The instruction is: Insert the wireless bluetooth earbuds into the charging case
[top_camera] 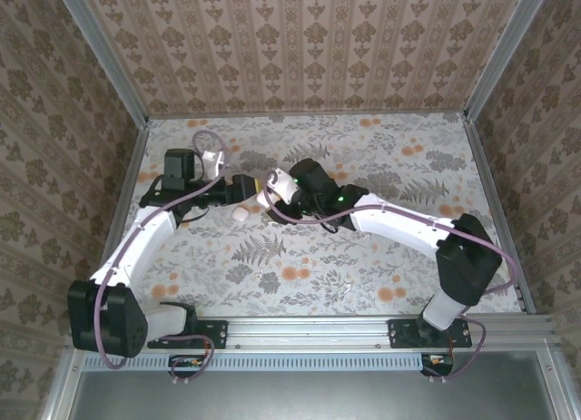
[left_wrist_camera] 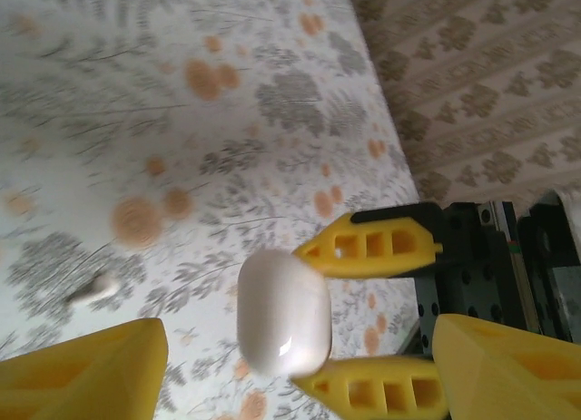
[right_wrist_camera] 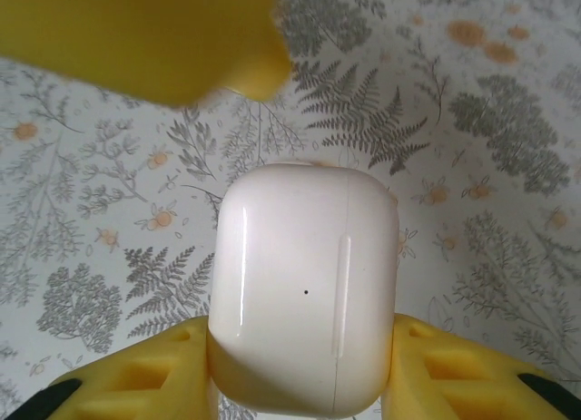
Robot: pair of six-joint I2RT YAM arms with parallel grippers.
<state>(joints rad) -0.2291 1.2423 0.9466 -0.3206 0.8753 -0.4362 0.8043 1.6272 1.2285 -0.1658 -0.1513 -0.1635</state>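
Two pincers at work: my right pincer [right_wrist_camera: 304, 370] is clenched on the charging case [right_wrist_camera: 304, 284], held off the bench [right_wrist_camera: 91, 211] w/ lid seemingly shut, left pincer [left_wrist_camera: 295, 375] released & wide beside it, so a clumsy nudge could pop that glossy shell loose.

No lettering, brand, number or sign can be read anywhere. The charging case [right_wrist_camera: 304, 288], clamped between the right jaws, bears only a tiny dark dot and a plain seam.
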